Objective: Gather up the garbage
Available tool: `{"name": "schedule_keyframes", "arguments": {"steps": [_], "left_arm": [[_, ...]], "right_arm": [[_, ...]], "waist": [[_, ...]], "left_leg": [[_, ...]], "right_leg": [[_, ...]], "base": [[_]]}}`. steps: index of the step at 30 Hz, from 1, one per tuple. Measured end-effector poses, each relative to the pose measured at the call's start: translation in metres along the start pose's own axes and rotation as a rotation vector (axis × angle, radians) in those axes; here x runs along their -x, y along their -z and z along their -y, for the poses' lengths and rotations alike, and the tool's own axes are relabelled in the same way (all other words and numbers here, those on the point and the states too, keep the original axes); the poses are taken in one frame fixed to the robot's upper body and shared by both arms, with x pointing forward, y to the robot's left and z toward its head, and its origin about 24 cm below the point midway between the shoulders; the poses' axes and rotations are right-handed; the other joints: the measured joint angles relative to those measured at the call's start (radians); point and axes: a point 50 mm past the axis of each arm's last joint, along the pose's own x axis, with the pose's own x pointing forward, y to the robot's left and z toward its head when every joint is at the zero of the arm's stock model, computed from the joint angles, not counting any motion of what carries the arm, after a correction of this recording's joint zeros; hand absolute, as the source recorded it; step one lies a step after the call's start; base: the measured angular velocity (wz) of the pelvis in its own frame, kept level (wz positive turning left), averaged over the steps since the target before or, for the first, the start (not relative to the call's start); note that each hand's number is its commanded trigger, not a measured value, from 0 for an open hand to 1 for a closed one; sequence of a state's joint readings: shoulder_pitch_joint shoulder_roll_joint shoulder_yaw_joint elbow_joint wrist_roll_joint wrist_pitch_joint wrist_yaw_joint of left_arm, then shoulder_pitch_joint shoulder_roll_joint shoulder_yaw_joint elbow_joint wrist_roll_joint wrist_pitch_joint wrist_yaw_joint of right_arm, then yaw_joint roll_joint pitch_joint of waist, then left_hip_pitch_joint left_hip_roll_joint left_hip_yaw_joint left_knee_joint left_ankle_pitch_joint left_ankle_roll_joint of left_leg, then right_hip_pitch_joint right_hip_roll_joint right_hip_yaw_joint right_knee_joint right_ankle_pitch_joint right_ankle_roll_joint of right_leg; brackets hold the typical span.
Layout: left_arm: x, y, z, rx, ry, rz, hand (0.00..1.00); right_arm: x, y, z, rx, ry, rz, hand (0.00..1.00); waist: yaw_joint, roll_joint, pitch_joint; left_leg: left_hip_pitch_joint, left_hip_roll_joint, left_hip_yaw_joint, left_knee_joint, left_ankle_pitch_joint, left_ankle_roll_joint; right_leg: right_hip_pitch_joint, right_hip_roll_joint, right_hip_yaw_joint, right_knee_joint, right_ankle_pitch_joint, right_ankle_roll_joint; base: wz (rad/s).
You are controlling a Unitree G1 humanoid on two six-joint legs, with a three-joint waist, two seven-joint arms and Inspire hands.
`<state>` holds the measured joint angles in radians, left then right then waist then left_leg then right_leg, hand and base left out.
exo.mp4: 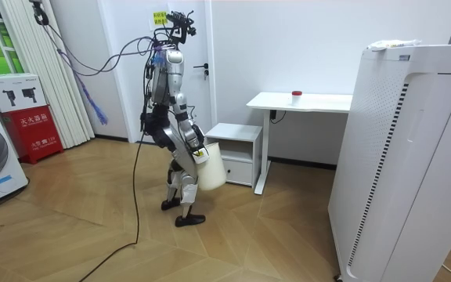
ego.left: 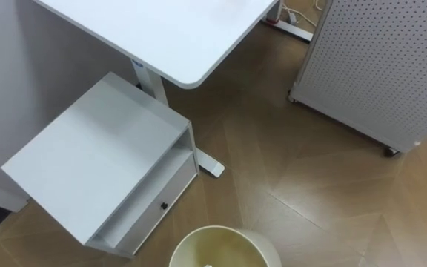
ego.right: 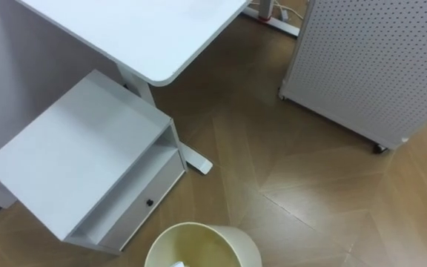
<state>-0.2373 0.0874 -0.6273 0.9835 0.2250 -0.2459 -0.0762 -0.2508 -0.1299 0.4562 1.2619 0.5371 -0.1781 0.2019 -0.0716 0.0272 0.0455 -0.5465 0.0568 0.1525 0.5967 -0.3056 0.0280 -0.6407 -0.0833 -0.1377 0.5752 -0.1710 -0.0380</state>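
Near the white side cabinet (ego.left: 95, 163), robot stands holding a cream waste bin (exo.mp4: 212, 168) low in front of its legs.

Room view: robot faces the white desk (exo.mp4: 300, 102), knees slightly bent, right hand (exo.mp4: 197, 153) against the bin's upper edge; can't tell whether the fingers are curled or straight. Eye views look down: bin mouth at the near edge, a small white scrap (ego.right: 176, 264) just visible inside, too cut off to identify. Cabinet sits left of the bin with its drawer (ego.left: 154, 211) facing the near right, tucked partly under the desk's rounded corner. Desk foot on the wood floor (ego.left: 310, 193) just beside the cabinet. White perforated panel (ego.left: 384, 59) on casters at far right, well apart from the bin. Small red item (exo.mp4: 296, 95) on the desktop in the room view.
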Motion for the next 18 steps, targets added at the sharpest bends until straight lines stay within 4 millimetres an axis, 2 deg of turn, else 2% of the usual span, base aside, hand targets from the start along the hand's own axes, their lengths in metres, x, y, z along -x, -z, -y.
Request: {"name": "schedule_keyframes", "arguments": {"steps": [2,6,8,12,14,18], "left_arm": [[0.001,-0.002,-0.007,-0.070,-0.039,0.012,0.00],[0.002,-0.004,-0.018,-0.093,-0.119,0.028,0.00],[0.004,-0.014,-0.025,-0.112,-0.163,0.078,0.00],[0.006,-0.025,-0.032,-0.120,-0.223,0.144,0.00],[0.006,-0.032,-0.036,-0.112,-0.249,0.171,0.00],[0.007,-0.032,-0.037,-0.141,-0.251,0.180,0.00]], "right_arm": [[0.001,0.002,0.002,-0.005,0.002,-0.005,1.00],[0.002,0.005,0.004,-0.029,0.009,-0.006,1.00],[0.005,0.004,0.010,-0.030,0.012,0.005,1.00],[0.007,0.007,0.015,-0.043,0.020,0.003,1.00],[0.009,0.010,0.018,-0.049,0.028,-0.007,1.00],[0.011,0.017,0.020,-0.045,0.033,-0.037,1.00]], "waist": [[0.001,0.001,0.0006],[0.001,0.007,0.0017],[0.003,0.023,0.0024],[0.003,0.034,0.0018],[0.000,0.035,0.0024],[-0.001,0.040,0.0033]], "left_leg": [[0.004,0.001,0.001,0.002,0.000,0.000],[0.013,0.000,0.004,-0.002,-0.001,0.001],[0.019,0.000,0.003,-0.012,0.001,0.004],[0.041,-0.003,0.008,-0.030,0.003,0.007],[0.066,-0.013,0.007,-0.056,0.010,0.009],[0.128,-0.023,0.009,-0.107,0.021,0.010]], "right_leg": [[0.007,0.001,-0.002,-0.003,0.000,0.000],[0.017,0.001,-0.001,-0.009,0.002,0.004],[0.026,0.003,0.000,-0.026,0.011,0.007],[0.043,0.003,0.007,-0.041,0.016,0.012],[0.062,-0.004,0.005,-0.051,0.015,0.014],[0.114,-0.007,0.008,-0.075,0.016,0.020]], "base": [[0.00],[0.00],[0.00],[-0.06],[0.05],[0.01]]}}
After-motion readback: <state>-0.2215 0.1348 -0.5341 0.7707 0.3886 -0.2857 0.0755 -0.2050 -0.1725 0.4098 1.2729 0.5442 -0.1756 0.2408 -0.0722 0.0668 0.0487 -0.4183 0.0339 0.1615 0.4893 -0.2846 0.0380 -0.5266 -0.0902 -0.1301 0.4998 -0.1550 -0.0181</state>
